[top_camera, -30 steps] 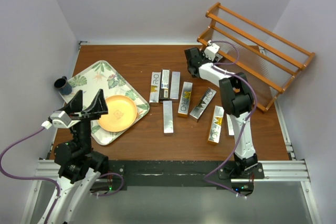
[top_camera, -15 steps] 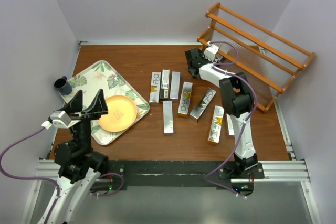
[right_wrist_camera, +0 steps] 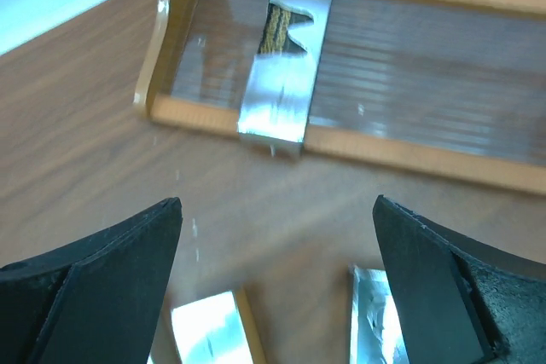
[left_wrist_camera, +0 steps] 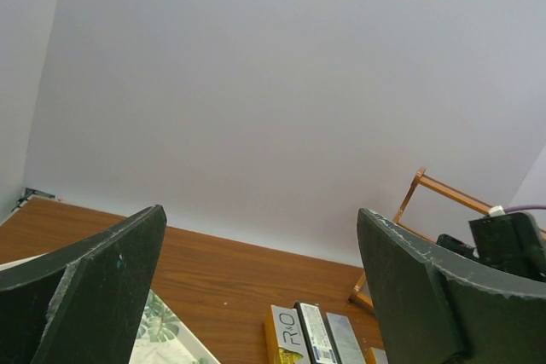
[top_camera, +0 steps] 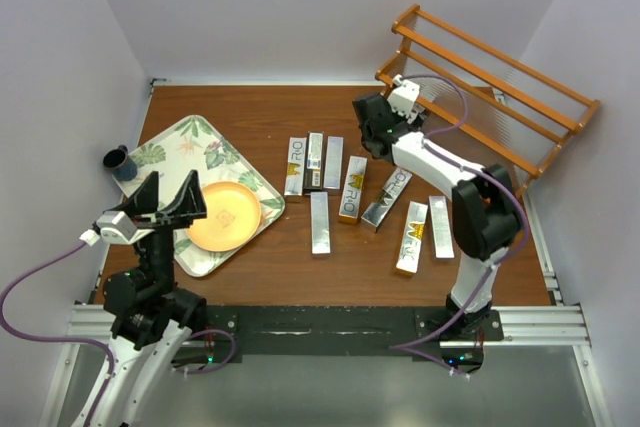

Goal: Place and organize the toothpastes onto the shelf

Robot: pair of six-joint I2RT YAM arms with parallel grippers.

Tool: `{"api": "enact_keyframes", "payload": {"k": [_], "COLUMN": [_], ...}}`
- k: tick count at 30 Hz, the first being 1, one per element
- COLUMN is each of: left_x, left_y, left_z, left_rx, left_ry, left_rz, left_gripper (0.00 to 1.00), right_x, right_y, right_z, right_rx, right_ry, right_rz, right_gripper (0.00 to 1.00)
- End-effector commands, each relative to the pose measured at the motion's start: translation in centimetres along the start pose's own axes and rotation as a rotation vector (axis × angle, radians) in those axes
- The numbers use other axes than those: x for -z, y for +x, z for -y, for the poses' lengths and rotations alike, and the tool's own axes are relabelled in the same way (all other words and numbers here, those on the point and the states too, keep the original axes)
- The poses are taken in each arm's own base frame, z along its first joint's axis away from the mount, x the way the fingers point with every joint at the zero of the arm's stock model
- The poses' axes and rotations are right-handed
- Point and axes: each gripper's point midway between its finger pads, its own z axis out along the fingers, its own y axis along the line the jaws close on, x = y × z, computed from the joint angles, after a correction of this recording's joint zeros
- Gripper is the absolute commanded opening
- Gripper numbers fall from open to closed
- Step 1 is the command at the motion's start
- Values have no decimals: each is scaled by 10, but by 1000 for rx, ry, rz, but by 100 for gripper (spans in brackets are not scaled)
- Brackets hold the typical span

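Brown wooden worktop [top_camera: 260, 117] carries everything. An orange-brown wooden slanted shelf [top_camera: 490, 77], made of long rails with clear panels, stands just ahead of my right fingers [right_wrist_camera: 277, 206]. A leaf-patterned tray [top_camera: 180, 147] lies below and ahead of my left fingers [top_camera: 168, 197]. It has no part in the job.

One shiny silver toothpaste carton [right_wrist_camera: 281, 83] leans on the lowest tier, straight ahead of the right fingers, with its foot against the front rail. My judgement: the rail stops it sliding down the slope. Eight loose cartons [top_camera: 350, 190], silver and some gold-ended, lie flat on the worktop below and behind the right fingers, not yet shelved.

Right fingers are spread wide and empty, clear of the shelved carton. The right arm reaches well forward with its elbow raised and its wrist facing the shelf's end post.

Left fingers are spread wide and empty. The left arm is folded above its base, aimed out over the worktop, and looks idle.
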Motion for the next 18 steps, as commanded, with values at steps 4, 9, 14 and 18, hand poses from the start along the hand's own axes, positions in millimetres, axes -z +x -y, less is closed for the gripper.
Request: {"api": "enact_keyframes", "payload": {"k": [4, 9, 14, 18], "left_x": [-5, -7, -11, -13], "left_y": [-7, -1, 7, 12], "left_z": [8, 9, 11, 15], "left_rx": [9, 0, -11, -15], "left_ry": [21, 25, 29, 42], "left_rz": [0, -29, -72, -102], "left_gripper": [100, 100, 100, 100], "right_x": [55, 96, 130, 135], "right_y": [39, 71, 106, 125], "right_z": [34, 54, 63, 80], "right_rx": [36, 130, 93, 37], "right_ry": [-59, -73, -88, -31], "right_rz": [-113, -152, -161, -153], "right_gripper": [98, 98, 97, 94]}}
